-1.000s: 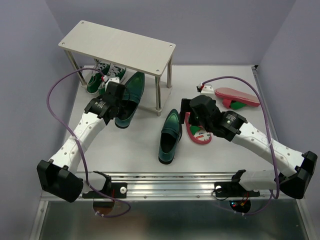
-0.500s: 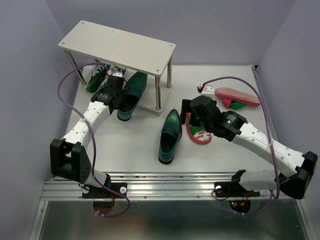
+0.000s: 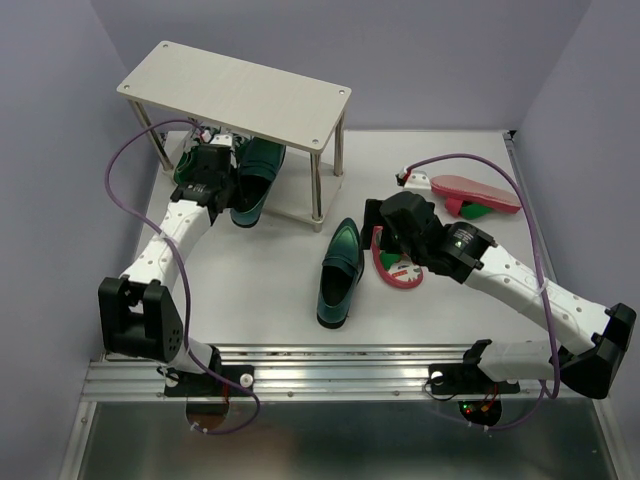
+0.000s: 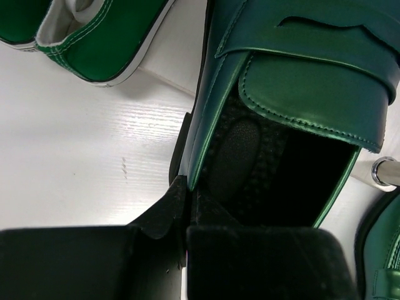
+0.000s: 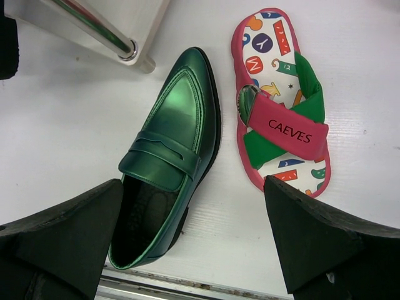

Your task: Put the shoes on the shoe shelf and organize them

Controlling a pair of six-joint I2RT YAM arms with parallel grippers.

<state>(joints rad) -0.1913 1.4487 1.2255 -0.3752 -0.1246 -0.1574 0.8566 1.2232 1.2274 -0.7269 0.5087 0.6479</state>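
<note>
My left gripper (image 3: 214,172) is shut on the side wall of a glossy dark green loafer (image 3: 257,172) near its heel, one finger inside the shoe (image 4: 300,75) and one outside. That loafer lies partly under the shoe shelf (image 3: 235,95), on the lower board, beside the green sneakers (image 3: 192,160) (image 4: 106,44). My right gripper (image 3: 378,240) hangs open above the table between the second loafer (image 3: 340,268) (image 5: 169,156) and a red flip-flop (image 3: 396,264) with a patterned footbed (image 5: 281,106). The other flip-flop (image 3: 475,193) lies sole up at the right.
The shelf's silver front leg (image 3: 318,195) (image 5: 100,28) stands between the held loafer and the second one. Purple cables loop over both arms. The metal rail (image 3: 340,365) runs along the near table edge, and walls close in on the left and right.
My left arm has pushed the held loafer back and to the left, further under the shelf. The right arm and the other shoes have not moved.
</note>
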